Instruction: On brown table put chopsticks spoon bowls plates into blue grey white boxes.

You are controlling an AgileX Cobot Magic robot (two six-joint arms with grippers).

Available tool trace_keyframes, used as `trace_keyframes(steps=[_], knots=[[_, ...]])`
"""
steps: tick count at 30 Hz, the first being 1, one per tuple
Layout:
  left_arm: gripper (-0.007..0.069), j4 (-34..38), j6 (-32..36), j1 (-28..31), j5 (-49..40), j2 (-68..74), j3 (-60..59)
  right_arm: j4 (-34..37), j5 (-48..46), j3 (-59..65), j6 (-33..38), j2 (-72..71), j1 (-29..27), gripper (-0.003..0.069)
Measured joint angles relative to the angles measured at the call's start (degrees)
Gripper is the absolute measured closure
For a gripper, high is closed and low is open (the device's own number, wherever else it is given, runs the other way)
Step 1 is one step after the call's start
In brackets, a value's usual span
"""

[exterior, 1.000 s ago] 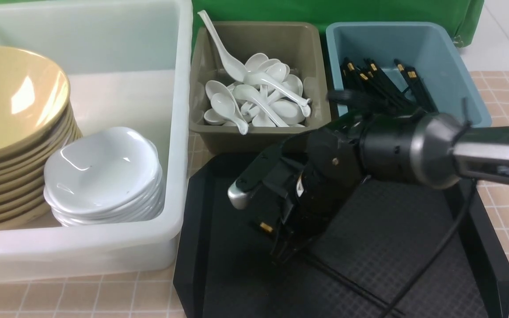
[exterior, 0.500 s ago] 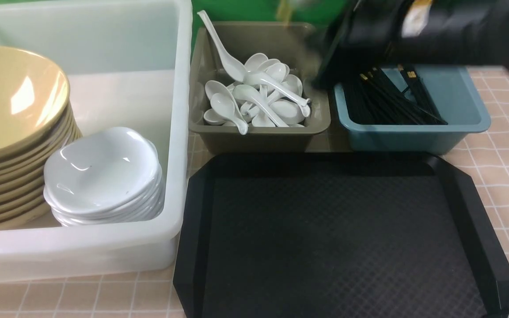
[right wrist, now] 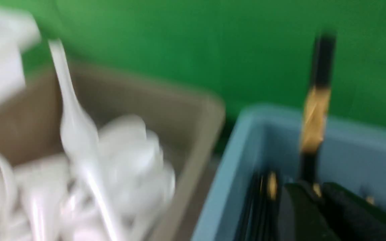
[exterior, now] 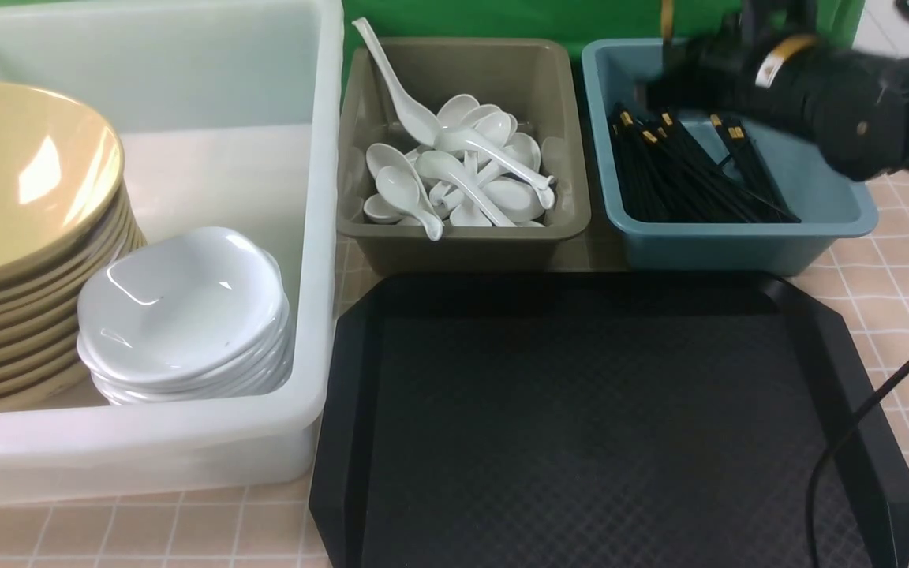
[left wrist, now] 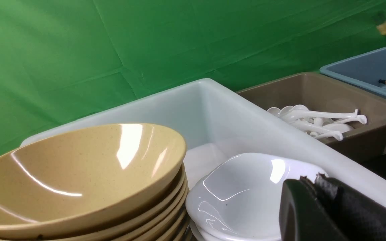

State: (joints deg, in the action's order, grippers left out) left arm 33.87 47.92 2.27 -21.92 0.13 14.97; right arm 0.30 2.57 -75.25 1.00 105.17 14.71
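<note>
A green cloth wall and a pale floor

A big green cloth [left wrist: 79, 50] fills the top of the left wrist view, with soft folds in it. In the front view's upper right corner, a pale tiled floor [exterior: 908, 63] shows past the cloth's edge

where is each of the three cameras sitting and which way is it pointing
Front view: sits between the arms, looks forward and down over the black tray to the white box, grey box and blue box; the right arm shows blurred over the blue box.
Left wrist view: sits low by the white box, faces the bowls and plates; the left gripper shows.
Right wrist view: sits over the blue box, faces the green backdrop; the right gripper holds a chopstick upright.
Shared: both wrist views show the spoons.
</note>
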Motion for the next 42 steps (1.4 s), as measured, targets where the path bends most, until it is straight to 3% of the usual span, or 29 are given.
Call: trace_keyframes(steps=[4,9,20,27,33,39,42], knots=[[0.0617,0.00,0.00,0.00,0.00,0.00,0.00,-0.30,-4.71,0.00,-1.00,-1.60,0.00,0.0357],[0.0617,-0.02,0.00,0.00,0.00,0.00,0.00,0.00,-13.33,0.00,0.38,-7.60,0.00,0.0338],[0.0617,-0.07,0.00,0.00,1.14,0.00,0.00,-0.30,-19.19,0.95,11.55,-32.16,0.18,0.0616],[0.0617,-1.76,0.00,0.00,1.27,0.00,0.00,-0.30,-7.68,17.04,18.00,-56.38,0.18,0.0623],[0.0617,-1.81,0.00,0.00,0.76,0.00,0.00,-0.30,-5.27,33.47,18.57,-72.06,0.18,0.0623],[0.0617,-1.82,0.00,0.00,0.09,0.00,0.00,-0.30,-5.43,52.76,9.01,-81.01,0.18,0.0622],[0.0617,-1.87,0.00,0.00,-0.03,0.00,0.00,-0.30,-5.49,59.16,-0.02,-81.38,0.18,0.0622]])
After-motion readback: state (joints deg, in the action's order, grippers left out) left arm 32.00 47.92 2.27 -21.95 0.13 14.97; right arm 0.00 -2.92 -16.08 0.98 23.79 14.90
